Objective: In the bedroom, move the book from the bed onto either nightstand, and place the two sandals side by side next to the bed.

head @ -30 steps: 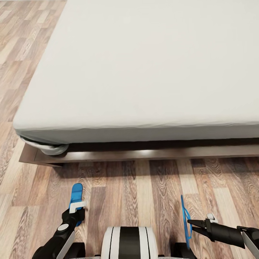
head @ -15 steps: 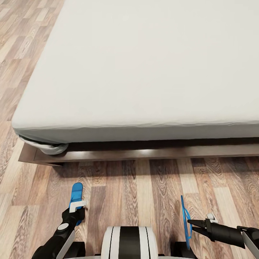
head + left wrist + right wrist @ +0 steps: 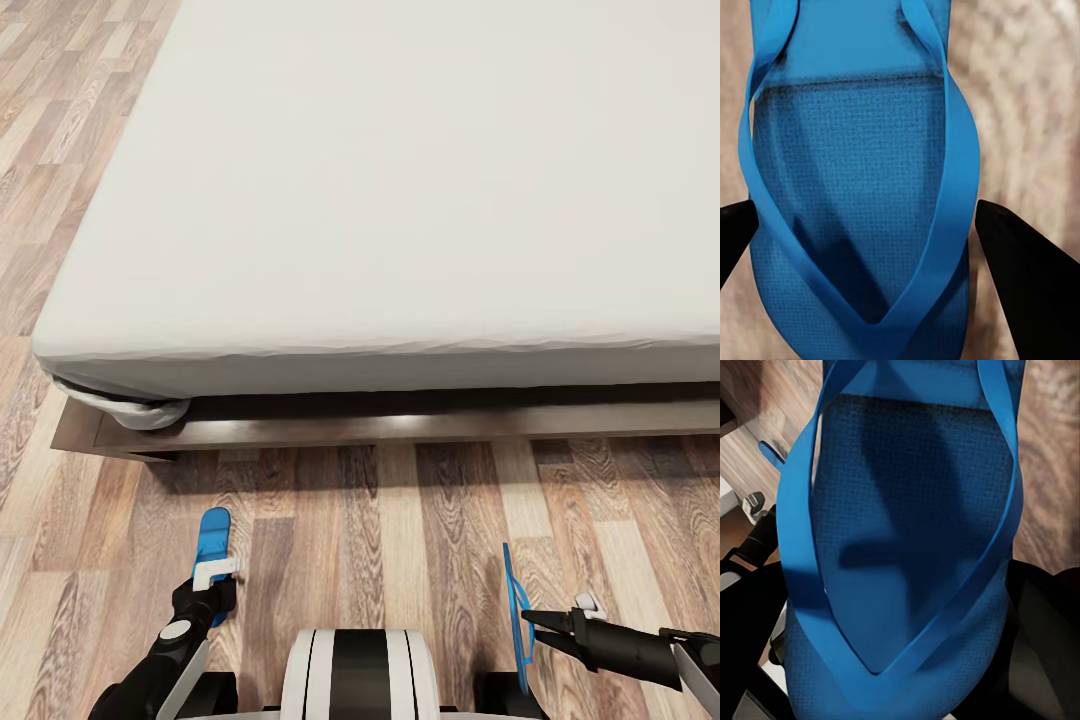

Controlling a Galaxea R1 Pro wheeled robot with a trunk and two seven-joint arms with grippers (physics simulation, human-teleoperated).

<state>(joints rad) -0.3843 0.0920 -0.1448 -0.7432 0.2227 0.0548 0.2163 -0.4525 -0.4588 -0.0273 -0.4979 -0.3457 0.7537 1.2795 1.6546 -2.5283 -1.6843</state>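
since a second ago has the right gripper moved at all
No. In the head view the right gripper holds its sandal at the same spot against the bed frame and the floor planks.

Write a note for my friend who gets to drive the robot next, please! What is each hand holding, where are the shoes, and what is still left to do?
Left gripper: shut on the left sandal, held flat above the floor.
Right gripper: shut on the right sandal, held on edge.
The robot faces the side of the bed, near its corner, with wood floor between its base and the bed frame.
Done: both sandals are picked up.
Left: set both sandals down side by side on the floor beside the bed. The visible mattress has no book on it, and I see no nightstand, so check whether the book still needs moving.
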